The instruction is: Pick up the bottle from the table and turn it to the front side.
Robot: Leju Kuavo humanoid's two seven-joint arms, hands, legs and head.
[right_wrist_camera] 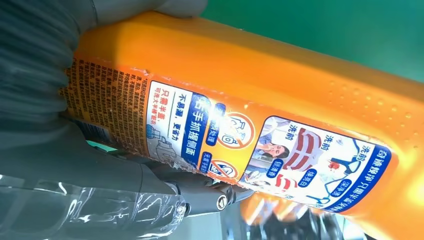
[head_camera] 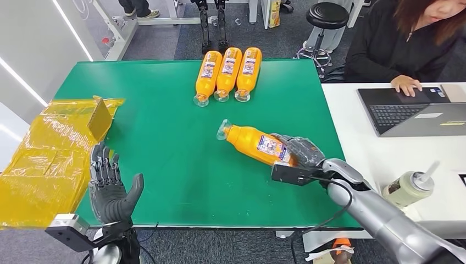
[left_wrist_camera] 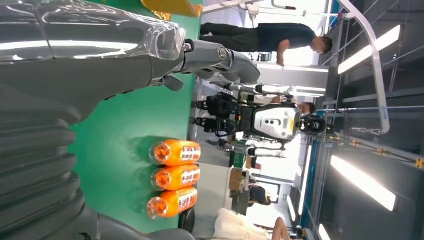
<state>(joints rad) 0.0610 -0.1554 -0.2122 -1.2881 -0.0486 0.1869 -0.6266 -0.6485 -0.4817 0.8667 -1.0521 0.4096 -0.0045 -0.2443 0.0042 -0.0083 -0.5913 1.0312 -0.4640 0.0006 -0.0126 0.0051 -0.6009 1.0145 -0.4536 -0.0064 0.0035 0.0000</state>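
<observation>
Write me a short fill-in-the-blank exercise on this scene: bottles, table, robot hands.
1. The right robot hand grips one orange ____.
2. At the far edge of the green table, ____ orange bottles lie side by side.
3. The left robot hand holds ____.
4. A person's hand rests on a ____.

Missing words: bottle; three; nothing; laptop

An orange bottle point(head_camera: 257, 143) is wearing a blue-and-white label on the green table point(head_camera: 165, 148), three orange bottles point(head_camera: 228, 72) beyond it.

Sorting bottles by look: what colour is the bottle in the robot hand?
Orange bottle, clearest in the right wrist view.
</observation>
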